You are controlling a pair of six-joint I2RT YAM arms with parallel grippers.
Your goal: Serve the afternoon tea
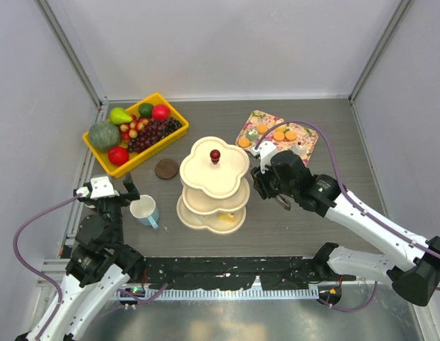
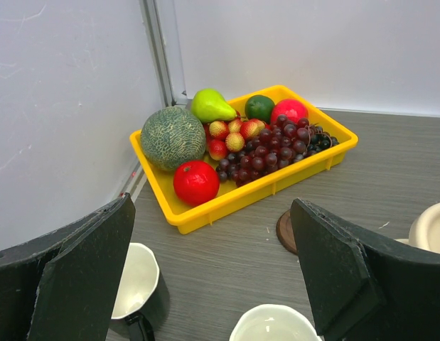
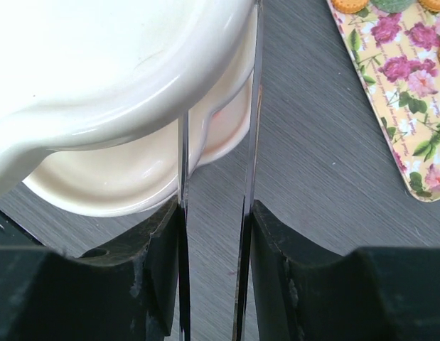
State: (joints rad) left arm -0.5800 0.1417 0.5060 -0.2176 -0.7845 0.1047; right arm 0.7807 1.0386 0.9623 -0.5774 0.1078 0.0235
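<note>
The cream three-tier stand [image 1: 214, 177] with a red knob [image 1: 215, 154] stands mid-table, a yellow pastry [image 1: 225, 221] on its bottom tier. My right gripper [image 1: 263, 180] is just right of it, partly open around thin metal tongs [image 3: 249, 142] whose blades reach the stand's edge [image 3: 99, 71]; nothing shows between the blades. Orange biscuits [image 1: 279, 135] and pastries lie on the floral tray [image 1: 303, 150]. My left gripper [image 1: 124, 198] hangs open over the pale blue mug [image 1: 144, 210]. The left wrist view shows the dark mug [image 2: 138, 291] and the pale mug's rim [image 2: 276, 323] below the open fingers.
A yellow bin [image 1: 152, 151] of fruit sits at the back left, near the wall. A round brown coaster [image 1: 166, 168] lies between the bin and the stand. Walls enclose the table on three sides.
</note>
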